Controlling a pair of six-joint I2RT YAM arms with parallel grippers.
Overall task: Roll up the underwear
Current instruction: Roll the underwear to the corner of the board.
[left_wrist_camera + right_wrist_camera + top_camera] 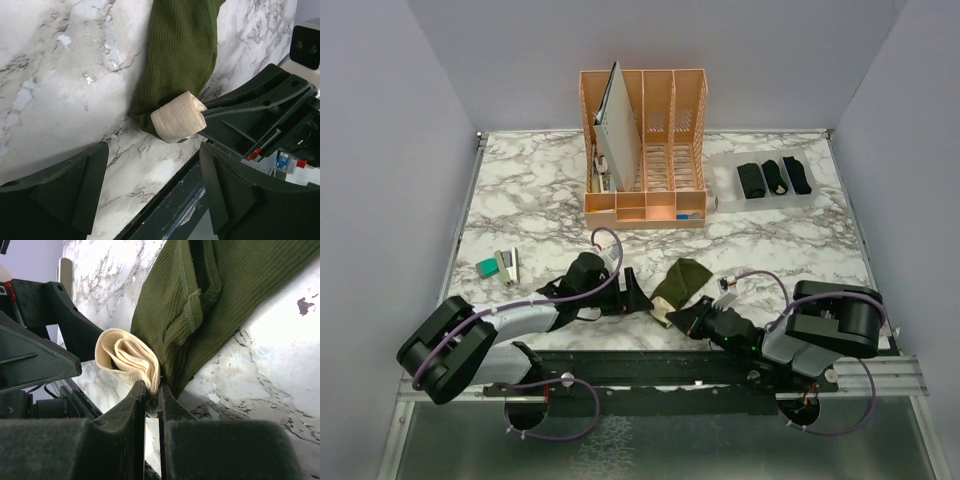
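The right end effector (152,397) is pressed nearly together, pinching the olive-green underwear (230,295) at the edge of its rolled cream waistband (127,357). The underwear lies on the counter (280,365) near the front edge. The left end effector (152,160) stands spread, with the roll just ahead of the gap between its fingers.

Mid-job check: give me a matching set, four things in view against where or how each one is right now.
1. green briefs
2. black rolls
3. teal block
4. left end effector

A. in the clear tray, far right
B. open
C. on the table's left side
D. pinched by the right end effector

Pairs: 1-D, 2-A, 3-C, 4-B
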